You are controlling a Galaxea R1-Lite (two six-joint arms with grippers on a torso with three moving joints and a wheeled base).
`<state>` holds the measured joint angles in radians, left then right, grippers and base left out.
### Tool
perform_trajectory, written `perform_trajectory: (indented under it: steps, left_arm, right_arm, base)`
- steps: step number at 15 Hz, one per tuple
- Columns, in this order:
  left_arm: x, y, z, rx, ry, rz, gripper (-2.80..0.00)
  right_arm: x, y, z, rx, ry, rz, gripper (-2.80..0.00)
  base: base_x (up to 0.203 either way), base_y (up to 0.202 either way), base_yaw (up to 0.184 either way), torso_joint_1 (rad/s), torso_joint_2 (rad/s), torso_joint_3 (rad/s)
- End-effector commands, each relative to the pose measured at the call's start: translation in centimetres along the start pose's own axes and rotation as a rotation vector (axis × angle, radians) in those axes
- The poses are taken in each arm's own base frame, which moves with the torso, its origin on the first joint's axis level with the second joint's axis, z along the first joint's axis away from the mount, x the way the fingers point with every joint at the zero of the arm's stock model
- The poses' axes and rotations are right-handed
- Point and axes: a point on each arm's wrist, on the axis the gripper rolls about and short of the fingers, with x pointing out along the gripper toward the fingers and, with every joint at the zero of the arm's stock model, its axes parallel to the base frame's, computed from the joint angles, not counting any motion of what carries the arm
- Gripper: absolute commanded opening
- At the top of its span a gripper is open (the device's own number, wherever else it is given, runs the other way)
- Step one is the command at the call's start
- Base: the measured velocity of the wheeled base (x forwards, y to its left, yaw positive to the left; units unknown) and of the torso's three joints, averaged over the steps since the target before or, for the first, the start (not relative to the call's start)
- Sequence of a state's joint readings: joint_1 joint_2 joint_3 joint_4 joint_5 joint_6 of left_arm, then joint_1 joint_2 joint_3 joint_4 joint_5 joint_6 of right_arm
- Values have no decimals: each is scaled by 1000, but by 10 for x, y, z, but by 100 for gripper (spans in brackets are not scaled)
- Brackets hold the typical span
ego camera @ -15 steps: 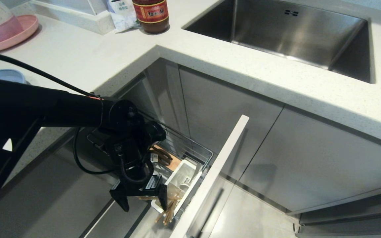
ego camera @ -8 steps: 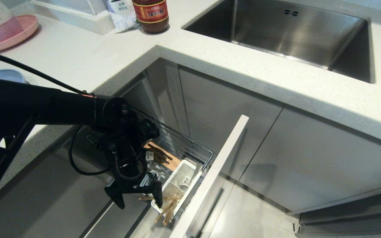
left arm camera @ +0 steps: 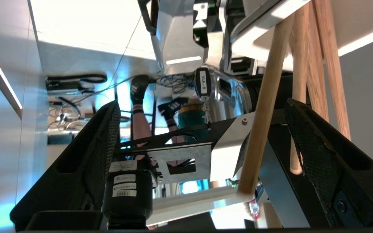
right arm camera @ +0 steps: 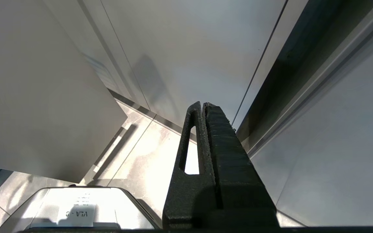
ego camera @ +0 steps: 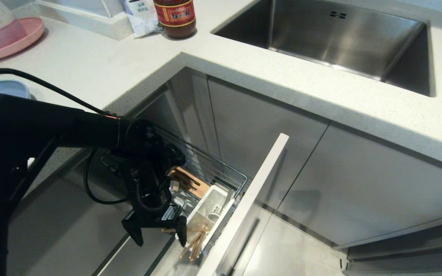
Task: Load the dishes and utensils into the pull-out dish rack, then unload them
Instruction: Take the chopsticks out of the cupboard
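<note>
We see the light-brown wooden chopsticks (ego camera: 194, 241) leaning in the white plastic utensil box (ego camera: 205, 212) of the pulled-out chrome wire dish rack (ego camera: 221, 174). The black left gripper (ego camera: 159, 234) hangs just beside them, jaws wide apart, gripping nothing. The right gripper (right arm camera: 202, 111) has its fingers pressed together near pale-grey cabinet fronts.

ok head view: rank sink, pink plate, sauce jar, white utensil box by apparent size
1. sink, by far the largest
2. pink plate, though partly cut off by the frame edge
3. sauce jar and white utensil box: too close to call; the jar's top is cropped and the left gripper hides part of the box.
</note>
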<state>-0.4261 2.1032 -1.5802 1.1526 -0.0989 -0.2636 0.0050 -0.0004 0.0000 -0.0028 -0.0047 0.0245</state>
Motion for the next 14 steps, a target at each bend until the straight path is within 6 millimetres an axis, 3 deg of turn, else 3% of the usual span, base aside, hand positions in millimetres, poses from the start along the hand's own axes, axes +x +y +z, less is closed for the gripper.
perform_trajectory:
  steps: [1, 8, 9, 14]
  left_arm:
    - [11, -4, 4, 4, 37, 11, 0]
    - [10, -4, 5, 0, 28, 10, 0]
    - [10, -5, 5, 0, 28, 10, -280]
    - [9, -8, 4, 5, 24, 7, -280]
  right_arm:
    - [0, 0, 0, 0, -2, 0, -280]
    - [0, 0, 0, 0, -3, 1, -280]
    - [0, 0, 0, 0, -2, 0, -280]
    - [0, 0, 0, 0, -2, 0, -280]
  base:
    - [0, 0, 0, 0, 0, 0]
    - [0, 0, 0, 0, 0, 0]
    - [0, 0, 0, 0, 0, 0]
    - [0, 0, 0, 0, 0, 0]
